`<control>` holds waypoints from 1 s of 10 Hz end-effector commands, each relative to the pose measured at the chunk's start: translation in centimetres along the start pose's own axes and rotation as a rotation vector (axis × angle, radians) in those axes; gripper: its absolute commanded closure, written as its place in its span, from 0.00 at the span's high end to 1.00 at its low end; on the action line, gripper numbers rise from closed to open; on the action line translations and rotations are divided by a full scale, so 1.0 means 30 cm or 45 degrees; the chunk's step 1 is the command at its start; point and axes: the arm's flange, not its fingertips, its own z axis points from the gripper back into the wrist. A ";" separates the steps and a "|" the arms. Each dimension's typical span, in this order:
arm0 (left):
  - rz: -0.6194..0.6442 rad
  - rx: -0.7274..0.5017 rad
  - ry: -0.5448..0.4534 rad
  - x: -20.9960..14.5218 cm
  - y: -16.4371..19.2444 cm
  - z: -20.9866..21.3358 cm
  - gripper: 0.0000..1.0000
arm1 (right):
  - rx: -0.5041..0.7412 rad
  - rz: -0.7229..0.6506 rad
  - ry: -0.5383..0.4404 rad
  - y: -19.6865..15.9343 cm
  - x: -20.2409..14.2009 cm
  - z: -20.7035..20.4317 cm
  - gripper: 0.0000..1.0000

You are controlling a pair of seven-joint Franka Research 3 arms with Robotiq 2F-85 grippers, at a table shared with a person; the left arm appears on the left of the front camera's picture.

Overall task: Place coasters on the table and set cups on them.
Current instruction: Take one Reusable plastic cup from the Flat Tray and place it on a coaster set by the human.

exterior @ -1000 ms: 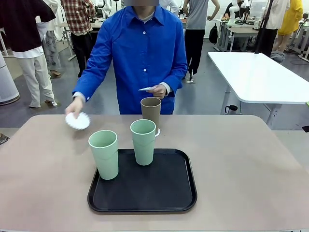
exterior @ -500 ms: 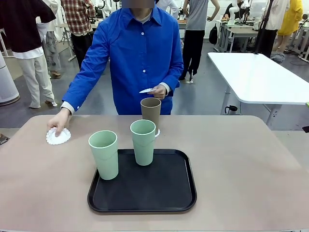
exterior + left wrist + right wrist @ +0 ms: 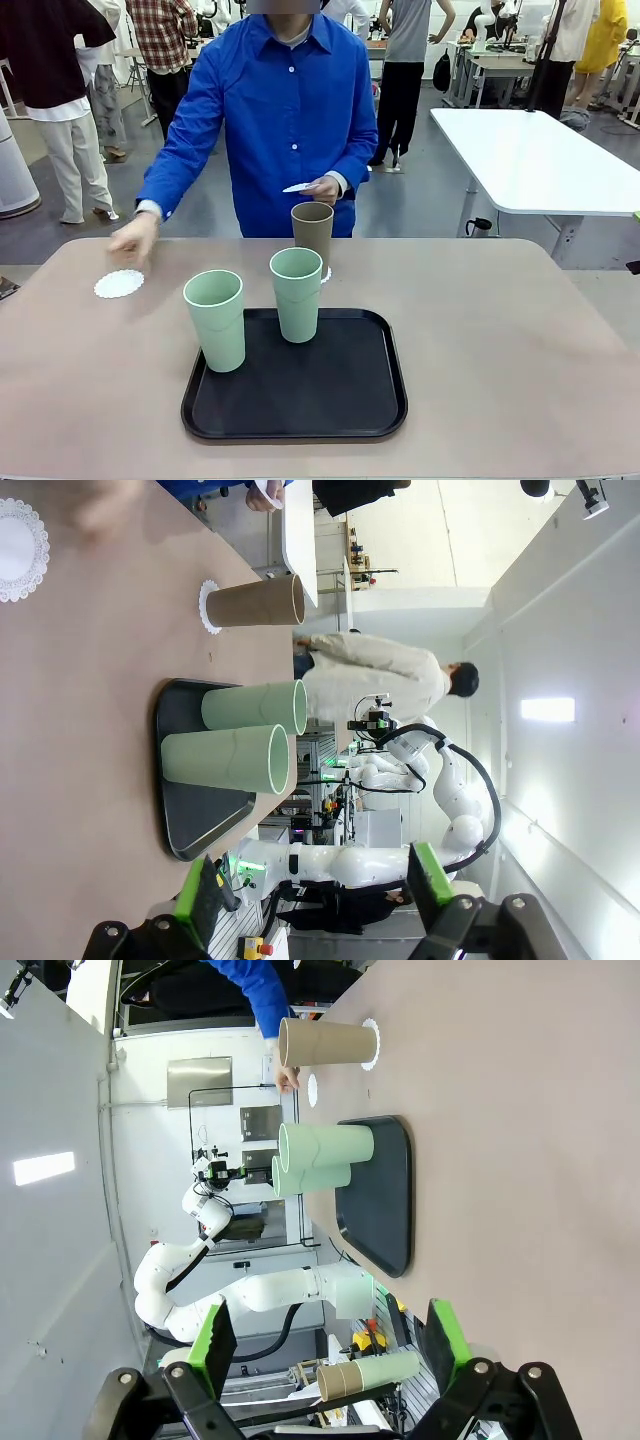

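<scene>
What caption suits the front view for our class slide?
Person's hand near a coaster on the table; brown cup on another coaster; two green cups on the black tray.

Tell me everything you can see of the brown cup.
The brown cup is a tall, tapered, handleless tumbler with a matte surface. It stands upright, mouth up, on a lacy white coaster on the tan table, just beyond the far edge of the black tray. A mint cup on the tray hides its lower part. Nothing else touches it.
</scene>
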 end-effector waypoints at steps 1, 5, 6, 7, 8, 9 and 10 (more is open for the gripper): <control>-0.022 -0.020 -0.009 -0.002 -0.003 0.006 1.00 | 0.010 0.005 0.000 0.007 -0.015 -0.007 1.00; -0.022 -0.020 -0.009 -0.002 -0.003 0.006 1.00 | 0.010 0.005 0.000 0.007 -0.015 -0.007 1.00; -0.022 -0.020 -0.009 -0.002 -0.003 0.006 1.00 | 0.010 0.005 0.000 0.007 -0.015 -0.007 1.00; 0.000 0.000 0.000 0.000 0.000 0.000 1.00 | 0.010 0.005 0.000 0.007 -0.015 -0.007 1.00; -0.185 0.065 0.088 0.032 -0.083 -0.036 1.00 | 0.010 0.005 0.000 0.007 -0.015 -0.007 1.00; -0.438 0.137 0.181 0.035 -0.178 -0.069 1.00 | 0.010 0.005 0.000 0.007 -0.015 -0.007 1.00; -0.621 0.247 0.289 0.059 -0.283 -0.101 1.00 | 0.010 0.005 0.000 0.007 -0.015 -0.007 1.00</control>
